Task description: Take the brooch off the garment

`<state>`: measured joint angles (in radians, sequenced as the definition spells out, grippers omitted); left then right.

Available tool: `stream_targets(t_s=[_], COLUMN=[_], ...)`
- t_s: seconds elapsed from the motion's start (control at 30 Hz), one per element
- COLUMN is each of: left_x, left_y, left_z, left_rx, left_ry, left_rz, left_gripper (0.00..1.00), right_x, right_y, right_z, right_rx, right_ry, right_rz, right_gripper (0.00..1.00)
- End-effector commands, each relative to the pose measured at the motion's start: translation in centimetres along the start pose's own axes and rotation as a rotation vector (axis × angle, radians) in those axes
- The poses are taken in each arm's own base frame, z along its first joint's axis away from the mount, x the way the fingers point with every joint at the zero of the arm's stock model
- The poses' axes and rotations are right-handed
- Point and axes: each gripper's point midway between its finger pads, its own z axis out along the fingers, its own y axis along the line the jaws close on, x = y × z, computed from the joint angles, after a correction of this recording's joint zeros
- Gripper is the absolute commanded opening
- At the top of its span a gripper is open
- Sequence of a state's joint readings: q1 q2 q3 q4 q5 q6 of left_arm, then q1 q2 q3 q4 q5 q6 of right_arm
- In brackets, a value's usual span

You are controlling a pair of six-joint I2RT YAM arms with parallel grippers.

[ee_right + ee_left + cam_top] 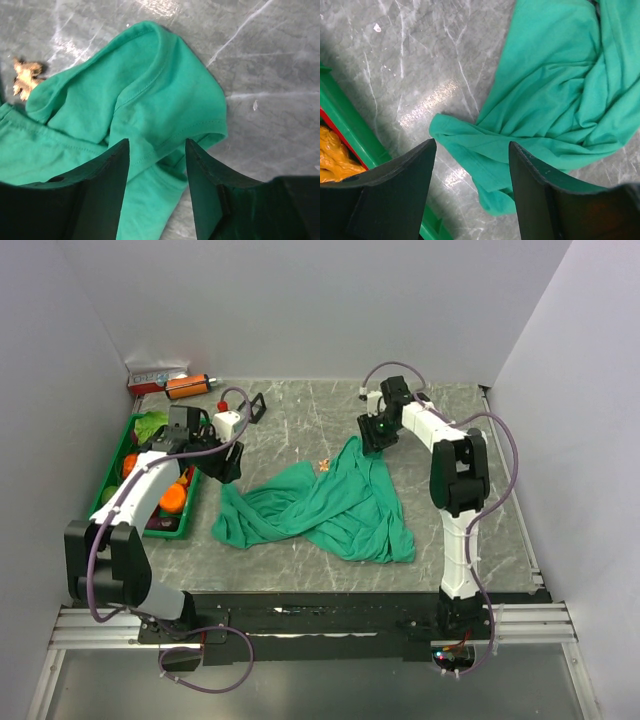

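Observation:
The teal-green T-shirt (340, 508) lies crumpled in the middle of the table. The tiny orange-gold brooch (323, 463) lies on the bare marble just beside the shirt's upper edge; in the right wrist view it (26, 77) sits next to a fold, touching or nearly touching it. My right gripper (375, 440) is open above the shirt's top sleeve (165, 95), jaws apart with cloth below them. My left gripper (228, 468) is open and empty above the shirt's left corner (470, 145).
A green tray (110, 480) holding orange and green toy food stands at the left, its edge showing in the left wrist view (355, 130). An orange bottle (188, 386), a white-and-red box (155, 376) and a black clip (252, 406) lie at the back left. Walls enclose the table.

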<state>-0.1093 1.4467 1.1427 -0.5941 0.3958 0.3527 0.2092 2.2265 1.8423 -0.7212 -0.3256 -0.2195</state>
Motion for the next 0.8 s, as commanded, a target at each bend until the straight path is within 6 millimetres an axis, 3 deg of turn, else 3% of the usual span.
stream_targets(t_s=[0.0, 0.03, 0.07, 0.1, 0.17, 0.2, 0.23, 0.3, 0.33, 0.4, 0.43, 0.53, 0.57, 0.6, 0.63, 0.67, 0.7, 0.73, 0.77], left_x=[-0.6, -0.4, -0.5, -0.8, -1.0, -1.4, -1.8, -2.4, -2.5, -2.8, -2.7, -2.4, -2.5, -2.1, -1.9, -2.0, -2.0, -2.2, -2.3], left_y=[0.8, 0.9, 1.0, 1.3, 1.6, 1.9, 2.1, 2.7, 2.9, 3.3, 3.5, 3.5, 3.5, 3.4, 3.3, 3.1, 2.9, 2.7, 2.5], left_z=[1.3, 1.9, 2.2, 2.8, 3.6, 4.3, 4.6, 5.5, 5.8, 6.5, 6.7, 7.5, 7.7, 8.0, 8.1, 8.2, 8.2, 8.1, 7.9], left_rx=[-0.014, -0.005, -0.003, 0.003, 0.008, 0.015, 0.016, 0.017, 0.018, 0.019, 0.012, 0.023, 0.027, 0.036, 0.041, 0.051, 0.057, 0.064, 0.074], left_ry=[-0.005, 0.005, 0.006, 0.005, 0.006, 0.009, 0.005, 0.005, 0.008, 0.014, 0.019, 0.025, 0.017, 0.023, 0.024, 0.019, 0.019, 0.016, 0.012], left_rz=[-0.008, -0.013, -0.017, -0.02, -0.035, -0.041, -0.044, -0.056, -0.062, -0.066, -0.066, -0.068, -0.067, -0.077, -0.09, -0.098, -0.109, -0.124, -0.127], left_gripper=[0.65, 0.65, 0.65, 0.65, 0.65, 0.65, 0.64, 0.64, 0.64, 0.63, 0.63, 0.63, 0.63, 0.63, 0.63, 0.63, 0.62, 0.62, 0.62], right_x=[-0.9, -1.0, -1.3, -1.6, -3.2, -4.1, -6.0, -7.8, -9.1, -10.4, -11.2, -11.8, -11.7, -11.6, -10.8, -10.1, -9.3, -7.8, -7.0], right_y=[-0.1, 0.3, 0.6, 0.8, 1.5, 1.8, 2.7, 4.6, 5.4, 6.8, 7.9, 9.4, 9.3, 7.7, 7.1, 6.1, 5.2, 3.8, 3.0], right_z=[0.7, 0.9, 0.7, 0.5, -0.9, -1.8, -4.3, -7.4, -10.5, -14.1, -17.3, -22.6, -23.1, -22.9, -22.0, -21.0, -19.8, -17.3, -16.2], right_rx=[-0.007, -0.04, -0.057, -0.068, -0.088, -0.102, -0.115, -0.187, -0.192, -0.241, -0.251, -0.266, -0.244, -0.149, -0.119, -0.082, -0.059, -0.018, -0.012], right_ry=[0.002, 0.001, -0.009, -0.022, -0.068, -0.099, -0.168, -0.253, -0.322, -0.405, -0.468, -0.571, -0.577, -0.564, -0.526, -0.49, -0.449, -0.372, -0.344], right_rz=[0.037, 0.033, 0.026, 0.019, -0.004, -0.018, -0.058, -0.108, -0.147, -0.191, -0.228, -0.268, -0.264, -0.211, -0.162, -0.11, -0.034, 0.033, 0.081], right_gripper=[0.45, 0.39, 0.22, 0.13, 0.0, 0.0, 0.0, 0.0, 0.0, 0.0, 0.0, 0.0, 0.0, 0.0, 0.0, 0.12, 0.3, 0.58, 0.65])
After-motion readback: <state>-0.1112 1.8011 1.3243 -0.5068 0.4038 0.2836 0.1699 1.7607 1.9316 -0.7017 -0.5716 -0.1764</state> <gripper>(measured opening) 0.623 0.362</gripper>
